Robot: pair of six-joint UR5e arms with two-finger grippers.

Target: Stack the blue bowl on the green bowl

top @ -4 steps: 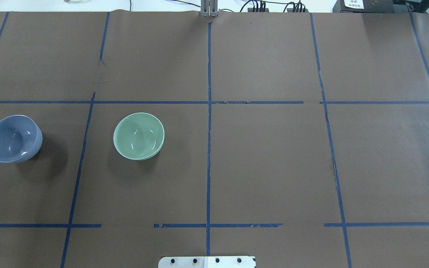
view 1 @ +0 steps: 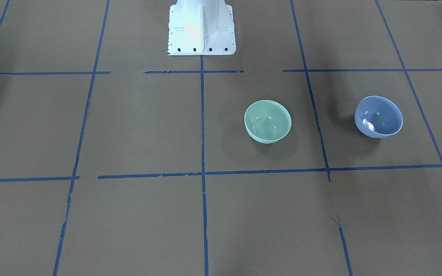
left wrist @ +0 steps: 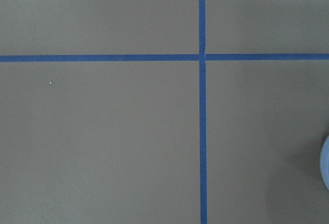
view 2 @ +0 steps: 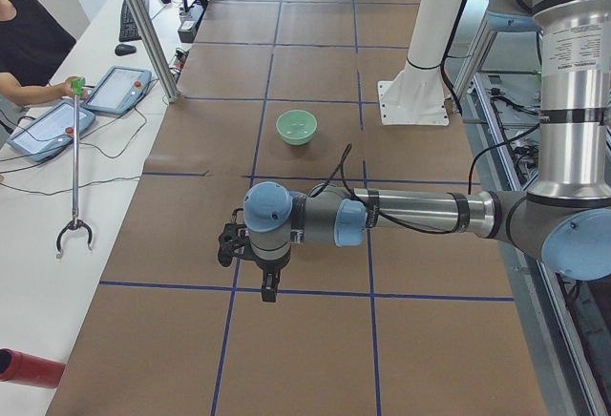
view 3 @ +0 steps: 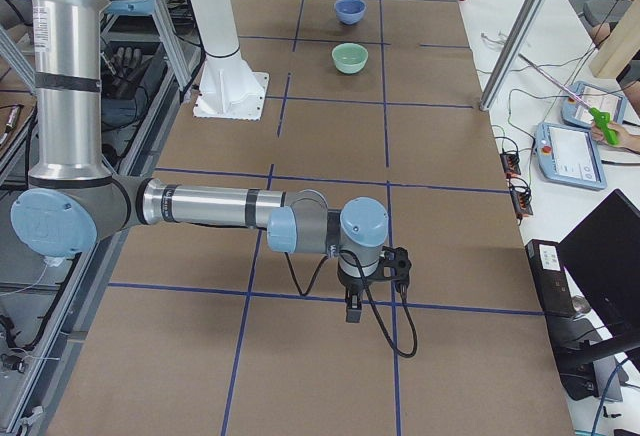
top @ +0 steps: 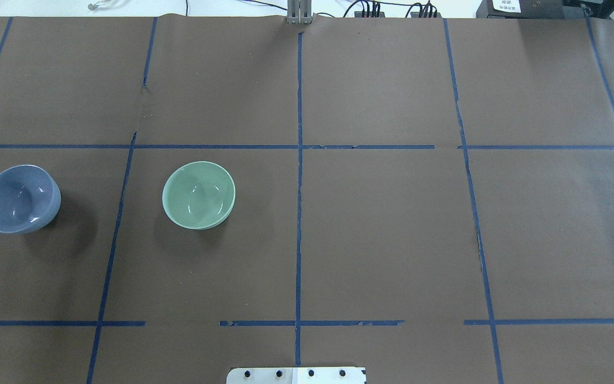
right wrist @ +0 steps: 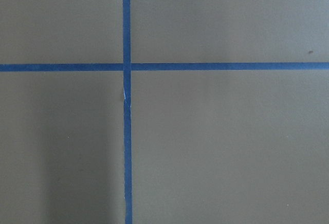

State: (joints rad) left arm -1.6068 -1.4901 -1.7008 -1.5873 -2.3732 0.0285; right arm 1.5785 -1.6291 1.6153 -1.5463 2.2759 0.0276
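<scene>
The blue bowl (top: 19, 198) stands upright and empty at the table's left edge; it also shows in the front view (view 1: 378, 117) and far off in the exterior right view (view 3: 349, 10). Its rim pokes into the left wrist view (left wrist: 325, 162). The green bowl (top: 198, 195) stands upright and empty one grid square to its right, apart from it (view 1: 268, 121) (view 2: 296, 127). My left gripper (view 2: 268, 292) and right gripper (view 3: 352, 312) hang over bare table near the table's ends, shown only in the side views; I cannot tell whether they are open or shut.
Brown paper with a blue tape grid covers the table (top: 392, 240). A white post (view 1: 201, 27) stands at the middle of the near edge. Operators' tablets (view 2: 119, 90) and a grabber stick (view 2: 74, 177) lie on the side bench.
</scene>
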